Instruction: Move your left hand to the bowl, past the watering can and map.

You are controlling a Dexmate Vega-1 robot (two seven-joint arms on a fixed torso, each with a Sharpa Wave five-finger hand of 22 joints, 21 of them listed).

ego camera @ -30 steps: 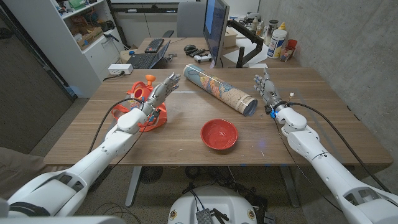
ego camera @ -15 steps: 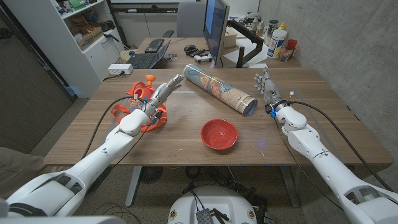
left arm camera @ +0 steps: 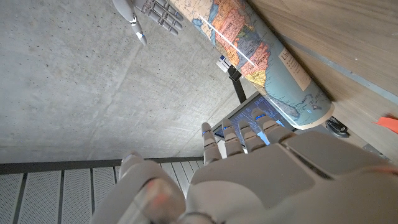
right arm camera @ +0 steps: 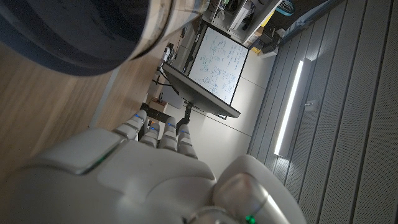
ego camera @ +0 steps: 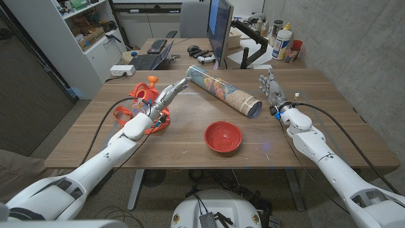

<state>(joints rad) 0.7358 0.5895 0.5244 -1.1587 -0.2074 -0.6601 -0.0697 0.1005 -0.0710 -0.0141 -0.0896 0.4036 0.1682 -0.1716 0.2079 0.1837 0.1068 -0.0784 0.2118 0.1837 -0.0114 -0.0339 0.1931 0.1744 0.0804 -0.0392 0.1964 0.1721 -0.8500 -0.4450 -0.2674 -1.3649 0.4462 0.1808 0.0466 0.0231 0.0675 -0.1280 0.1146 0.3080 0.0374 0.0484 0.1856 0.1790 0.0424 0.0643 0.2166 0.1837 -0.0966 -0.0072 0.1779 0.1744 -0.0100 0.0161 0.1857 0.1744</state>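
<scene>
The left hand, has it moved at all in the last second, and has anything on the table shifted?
The left hand has moved to the right over the orange plastic watering can, its fingertips now close to the far end of the rolled paper map tube. It holds nothing. The red round bowl, map, can and right hand stayed put.

Setting: an office or robotics lab workspace.
Furniture: a wooden table [ego camera: 190, 136] stood before a second desk [ego camera: 166, 45].
Equipment: that desk carried a monitor [ego camera: 219, 28], a keyboard [ego camera: 147, 61] and game controllers [ego camera: 204, 57].
Storage: a white shelving unit [ego camera: 76, 31] held boxes.
Walls: bare concrete [ego camera: 354, 44] formed one side.
</scene>
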